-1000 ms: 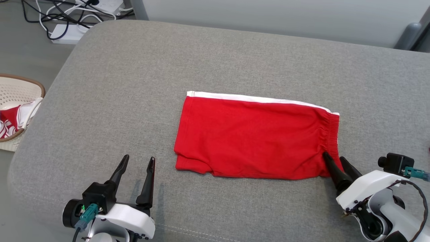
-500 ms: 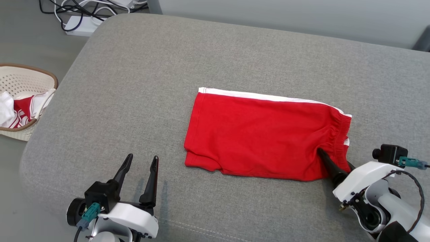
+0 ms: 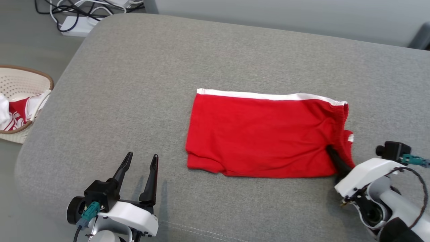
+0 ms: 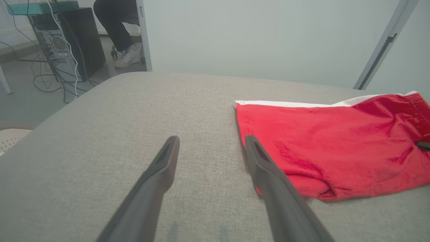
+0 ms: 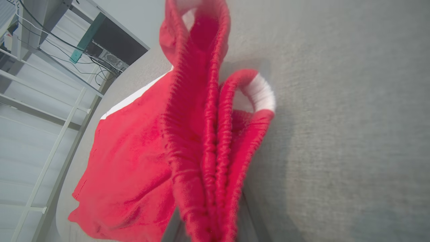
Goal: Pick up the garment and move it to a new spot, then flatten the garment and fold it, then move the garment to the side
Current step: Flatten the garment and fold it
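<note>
Garment (image 3: 262,134) rests on: a wide grey fabric cushion (image 3: 134,84) with rounded corners; a pale wall runs behind its far edge
Garment itself: red shorts lying flat right of the cushion's middle, leg hems to the left, elastic waistband to the right, a white stripe along the far edge; the near-right corner of the waistband is bunched and raised off the cushion, a white patch showing inside it
Basket (image 3: 33,72): pale, perforated, brown-rimmed, on the floor left of the cushion, well apart from the garment; red and white cloth (image 3: 13,114) lies inside it
Right gripper (image 3: 331,150): at the near-right corner of the garment, fingers pinched together on the gathered waistband; one dark finger (image 3: 337,161) lies on top of the red cloth, the other is hidden under it; in the right wrist view the elastic folds run down into the grip at the bottom edge
Left gripper (image 3: 142,156): low over bare cushion at the near left, fingers spread apart and holding nothing; the garment's left hem is near, to its right, not touched
Power strip (image 3: 72,25): white, on the floor beyond the cushion's far-left corner, among black and white cables (image 3: 53,6)
</note>
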You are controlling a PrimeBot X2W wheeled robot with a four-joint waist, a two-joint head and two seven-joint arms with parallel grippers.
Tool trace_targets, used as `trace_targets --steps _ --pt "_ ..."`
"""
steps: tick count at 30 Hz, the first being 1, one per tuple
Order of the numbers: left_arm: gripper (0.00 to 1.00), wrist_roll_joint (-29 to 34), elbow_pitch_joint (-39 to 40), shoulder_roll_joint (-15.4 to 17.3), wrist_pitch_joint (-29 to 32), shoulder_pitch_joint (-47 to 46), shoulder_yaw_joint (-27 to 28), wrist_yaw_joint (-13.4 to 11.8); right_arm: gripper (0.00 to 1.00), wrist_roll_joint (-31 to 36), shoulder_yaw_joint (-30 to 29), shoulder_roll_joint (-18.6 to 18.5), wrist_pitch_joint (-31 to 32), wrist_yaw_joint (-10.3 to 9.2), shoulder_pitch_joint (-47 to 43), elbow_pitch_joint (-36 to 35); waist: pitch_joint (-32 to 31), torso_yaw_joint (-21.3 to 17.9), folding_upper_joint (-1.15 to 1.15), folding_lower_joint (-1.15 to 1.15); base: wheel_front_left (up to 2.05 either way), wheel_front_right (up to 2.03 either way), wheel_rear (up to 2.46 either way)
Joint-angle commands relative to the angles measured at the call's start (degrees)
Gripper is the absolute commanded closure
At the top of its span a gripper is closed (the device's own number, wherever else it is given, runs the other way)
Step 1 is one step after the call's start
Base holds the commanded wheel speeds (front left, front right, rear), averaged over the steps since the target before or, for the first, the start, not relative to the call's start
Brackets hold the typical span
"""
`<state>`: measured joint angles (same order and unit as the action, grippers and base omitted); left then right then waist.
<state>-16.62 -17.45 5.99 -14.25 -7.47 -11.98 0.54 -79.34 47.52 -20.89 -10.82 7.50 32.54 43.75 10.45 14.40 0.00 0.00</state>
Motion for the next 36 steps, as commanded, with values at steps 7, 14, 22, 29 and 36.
trace_targets --steps 7,14,22,29,36 --pt "0.00 0.8 0.5 -0.2 -0.7 -1.6 2.6 1.4 1.00 -1.3 -1.0 -6.7 -2.2 -0.01 -2.6 0.4 -0.6 -2.6 0.00 0.00 0.00 0.00 0.00" --pt "0.00 0.8 -0.8 -1.0 -0.7 -1.2 2.4 2.4 1.00 3.4 1.9 -11.6 -1.8 -0.01 -0.3 -6.3 -1.1 -4.4 0.00 0.00 0.00 0.00 0.00" --pt "0.00 0.2 -2.5 -2.4 -0.7 -1.8 0.7 3.4 1.00 10.8 8.0 -11.8 9.5 -0.01 7.0 -17.4 -0.8 -3.4 0.00 0.00 0.00 0.00 0.00" --pt "0.00 -1.0 -3.1 -3.0 -0.7 -2.2 -1.5 3.7 1.00 14.2 10.0 -8.3 17.5 -0.01 10.5 -19.2 0.2 1.0 0.00 0.00 0.00 0.00 0.00" --pt "0.00 -3.5 -2.6 -3.1 -0.7 -2.6 -4.2 3.1 1.00 17.1 10.0 -4.7 20.1 -0.01 12.4 -15.9 1.5 5.0 0.00 0.00 0.00 0.00 0.00"
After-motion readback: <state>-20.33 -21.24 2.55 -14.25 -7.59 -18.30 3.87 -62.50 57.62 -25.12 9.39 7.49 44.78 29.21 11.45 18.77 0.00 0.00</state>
